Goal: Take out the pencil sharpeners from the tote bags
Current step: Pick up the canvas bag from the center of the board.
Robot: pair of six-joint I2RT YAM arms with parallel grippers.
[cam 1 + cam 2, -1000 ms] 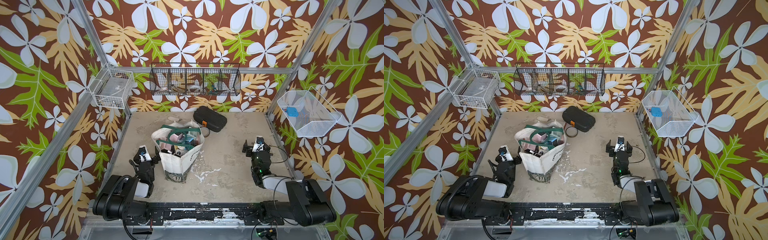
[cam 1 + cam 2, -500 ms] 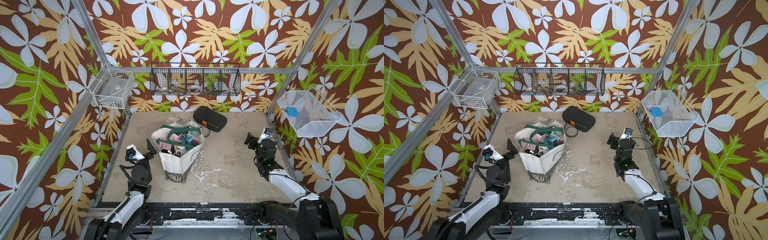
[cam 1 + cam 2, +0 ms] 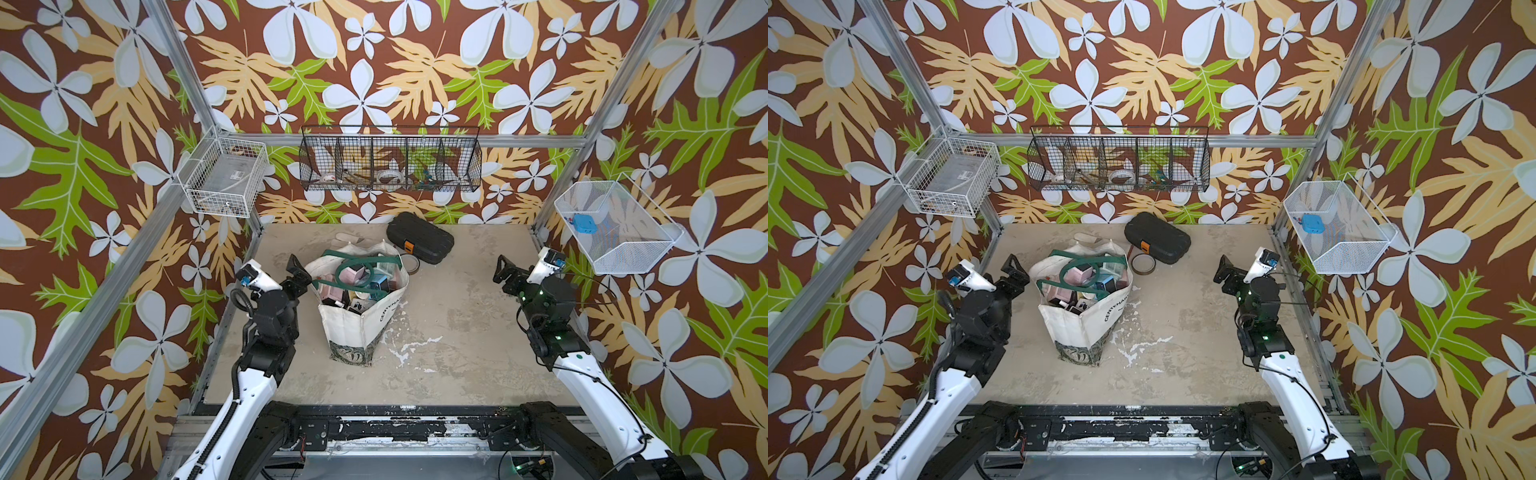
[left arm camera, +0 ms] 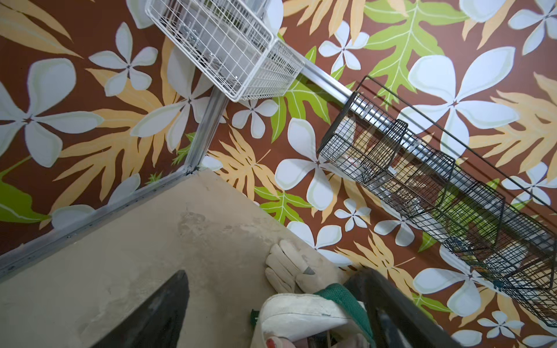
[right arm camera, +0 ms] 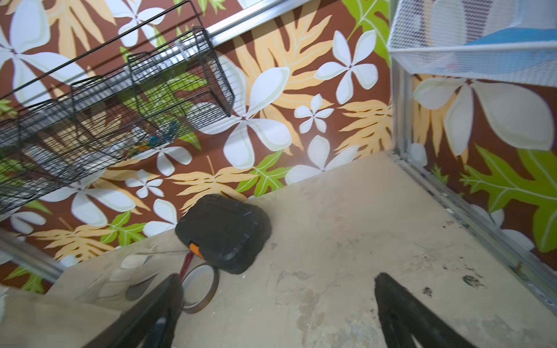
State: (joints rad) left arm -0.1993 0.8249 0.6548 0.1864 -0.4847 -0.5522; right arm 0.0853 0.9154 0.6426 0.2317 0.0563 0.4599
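Observation:
The cream tote bag (image 3: pixel 365 328) stands upright left of the floor's middle, with green strap handles and its mouth open. Several pencil sharpeners fill it, a pink one (image 3: pixel 351 274) on top, seen in both top views (image 3: pixel 1077 276). My left gripper (image 3: pixel 301 274) is open at the bag's left rim. In the left wrist view the gripper (image 4: pixel 272 272) has the cream rim (image 4: pixel 301 307) and a green strap (image 4: pixel 337 293) lying between its fingers. My right gripper (image 3: pixel 507 274) hangs open over bare floor at the right, well away from the bag, with nothing between its fingers (image 5: pixel 391 304).
A black hard case (image 3: pixel 419 243) and a brown tape roll (image 3: pixel 409 264) lie behind the bag, a pale glove (image 4: pixel 286 265) at its back left. Wire baskets hang on the walls: white (image 3: pixel 224 176), black (image 3: pixel 390 160), white mesh (image 3: pixel 615 228).
Both arms have unfolded and risen from low near the front. The left gripper has moved back to the bag's rim. The right gripper has lifted and shifted a little toward the right wall.

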